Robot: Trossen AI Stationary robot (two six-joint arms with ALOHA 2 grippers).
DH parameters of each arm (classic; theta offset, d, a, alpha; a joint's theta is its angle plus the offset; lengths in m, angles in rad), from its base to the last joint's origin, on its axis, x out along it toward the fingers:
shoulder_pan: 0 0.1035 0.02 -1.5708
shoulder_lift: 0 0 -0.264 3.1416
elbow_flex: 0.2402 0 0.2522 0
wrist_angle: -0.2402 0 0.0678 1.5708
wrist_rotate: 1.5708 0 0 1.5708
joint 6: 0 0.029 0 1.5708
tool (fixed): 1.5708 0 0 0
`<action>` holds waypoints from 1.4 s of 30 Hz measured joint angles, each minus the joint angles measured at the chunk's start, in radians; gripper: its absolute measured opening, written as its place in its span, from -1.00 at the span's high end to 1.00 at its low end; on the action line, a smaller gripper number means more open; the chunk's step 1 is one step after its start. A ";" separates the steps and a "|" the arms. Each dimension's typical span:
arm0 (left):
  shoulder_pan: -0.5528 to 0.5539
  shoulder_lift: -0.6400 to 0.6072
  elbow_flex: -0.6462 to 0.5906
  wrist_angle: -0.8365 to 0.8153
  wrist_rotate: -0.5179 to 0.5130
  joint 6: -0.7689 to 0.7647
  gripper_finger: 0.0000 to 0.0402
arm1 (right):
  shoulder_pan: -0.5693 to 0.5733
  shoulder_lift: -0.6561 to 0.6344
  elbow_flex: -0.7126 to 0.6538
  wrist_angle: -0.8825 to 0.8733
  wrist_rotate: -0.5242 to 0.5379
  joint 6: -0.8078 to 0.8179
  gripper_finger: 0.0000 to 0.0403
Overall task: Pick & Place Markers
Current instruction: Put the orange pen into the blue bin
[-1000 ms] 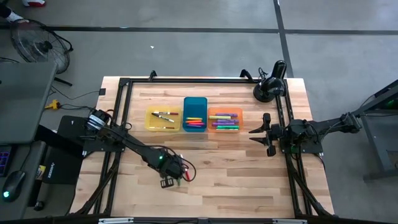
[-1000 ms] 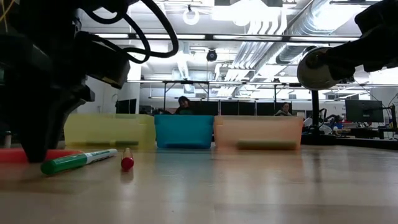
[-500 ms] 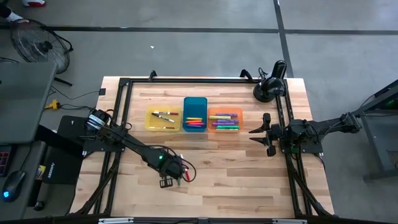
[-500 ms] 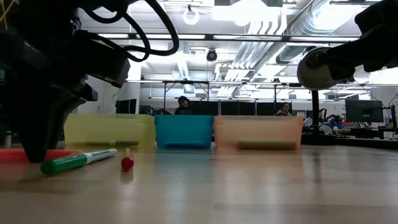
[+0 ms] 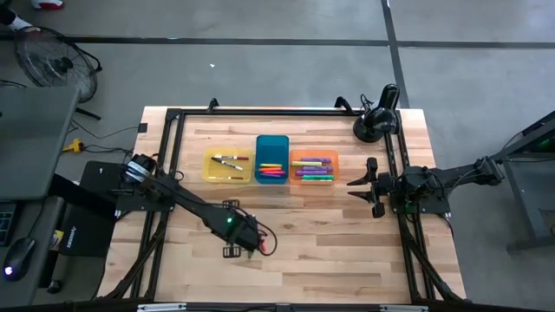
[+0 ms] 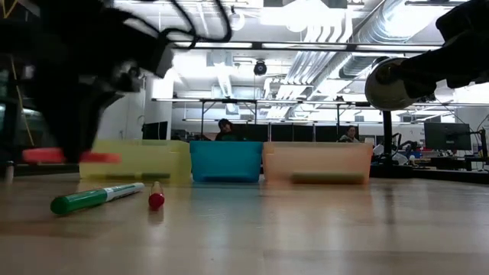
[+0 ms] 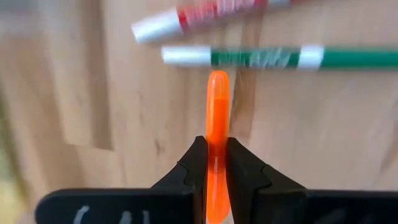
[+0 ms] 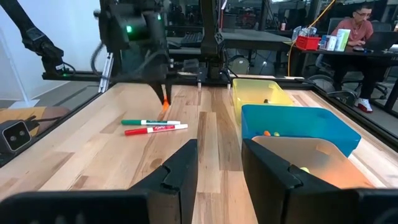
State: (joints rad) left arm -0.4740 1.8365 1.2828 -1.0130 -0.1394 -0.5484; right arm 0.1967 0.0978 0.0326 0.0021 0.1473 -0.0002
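Note:
My left gripper [image 7: 216, 160] is shut on an orange marker [image 7: 217, 106], held above the table's near left part [image 5: 234, 250]. On the wood below it lie a green marker [image 7: 267, 58] and a red marker [image 7: 211, 14], side by side; the low view shows the green marker [image 6: 95, 198] and the red marker [image 6: 156, 198] flat on the table. More markers lie in the yellow tray [image 5: 227, 165], blue tray [image 5: 271, 159] and orange tray [image 5: 313, 166]. My right gripper [image 8: 217, 168] is open and waits at the table's right side [image 5: 360, 182]. My left gripper pinches the orange marker about its middle [image 7: 217, 146] between the two fingers, which come from above and point down across it. The marker is lifted clear of the table and lies level in the hold [image 6: 69, 156], sticking out on both sides of the fingers.
The three trays stand in a row at the table's middle, toward the far edge. A black frame [image 5: 173, 117] runs around the work area, and a black camera stand [image 5: 377, 121] sits at the far right corner. Bare wood stretches between the trays and the near edge.
My left gripper has gone up, still shut, and has lifted the orange marker clear of the table; a second ago the marker lay at table height. The green and red markers have stayed where they were.

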 joint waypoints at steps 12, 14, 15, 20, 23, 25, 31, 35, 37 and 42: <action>0.147 -0.003 0.110 -0.061 -0.201 0.154 0.87 | 0.000 0.000 0.000 -0.005 0.000 0.000 0.44; 0.179 -0.003 0.115 -0.059 -0.220 0.178 0.87 | 0.000 0.000 0.000 -0.005 0.000 0.000 0.44; 0.195 -0.003 0.118 -0.063 -0.230 0.191 0.87 | 0.000 0.000 0.000 -0.005 0.000 0.000 0.44; 0.260 -0.003 0.142 -0.048 -0.292 0.278 0.86 | 0.000 0.000 0.000 -0.005 0.000 0.000 0.44; 0.299 -0.004 0.157 -0.019 -0.305 0.334 0.86 | 0.000 0.000 0.000 -0.005 0.000 0.000 0.44; 0.324 -0.005 0.162 -0.002 -0.313 0.366 0.86 | 0.000 0.000 0.000 -0.005 0.000 0.000 0.44; 0.397 -0.005 0.164 0.082 -0.343 0.478 0.86 | 0.000 0.000 0.000 -0.005 0.000 0.000 0.44; 0.453 -0.005 0.164 0.134 -0.343 0.552 0.86 | 0.000 0.000 0.000 -0.005 0.000 0.000 0.44; 0.480 -0.005 0.164 0.165 -0.344 0.590 0.86 | 0.000 0.000 0.000 -0.005 0.000 0.000 0.44; 0.547 -0.005 0.164 0.209 -0.286 0.665 0.86 | 0.000 0.000 0.000 -0.005 0.000 0.000 0.44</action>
State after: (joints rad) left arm 0.0729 1.8317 1.4471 -0.8040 -0.4252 0.1164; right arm 0.1967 0.0978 0.0326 -0.0031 0.1474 -0.0004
